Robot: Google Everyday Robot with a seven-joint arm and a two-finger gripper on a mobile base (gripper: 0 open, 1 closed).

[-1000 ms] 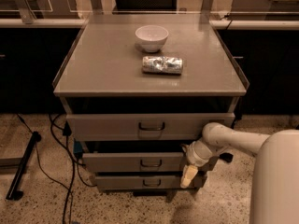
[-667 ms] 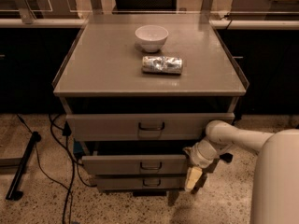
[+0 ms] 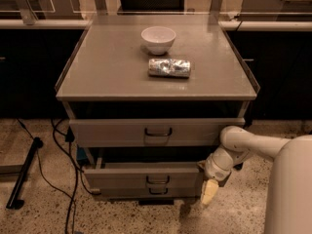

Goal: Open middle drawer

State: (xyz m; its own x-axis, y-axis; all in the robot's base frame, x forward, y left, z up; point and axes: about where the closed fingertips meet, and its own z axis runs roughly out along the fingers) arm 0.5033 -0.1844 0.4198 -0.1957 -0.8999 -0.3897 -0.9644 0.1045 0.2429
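The middle drawer (image 3: 122, 178) is a low grey front with a small dark bar handle (image 3: 157, 180) at its centre. It stands pulled out a little, with a dark gap above it. My gripper (image 3: 208, 193) points downward at the right end of this drawer front, touching or very close to its corner. The white arm (image 3: 243, 143) reaches in from the right. The taller top drawer (image 3: 112, 132) above is also slightly out. The bottom drawer (image 3: 122, 194) shows as a narrow strip below the middle one.
A white bowl (image 3: 158, 39) and a foil-wrapped packet (image 3: 169, 67) lie on the cabinet top (image 3: 97, 72). Black cables (image 3: 68, 155) and a dark bar (image 3: 22, 179) lie on the speckled floor at the left. Dark counters stand behind.
The middle drawer front has slid out toward the camera and now covers most of the bottom drawer. My gripper has moved a little forward with it.
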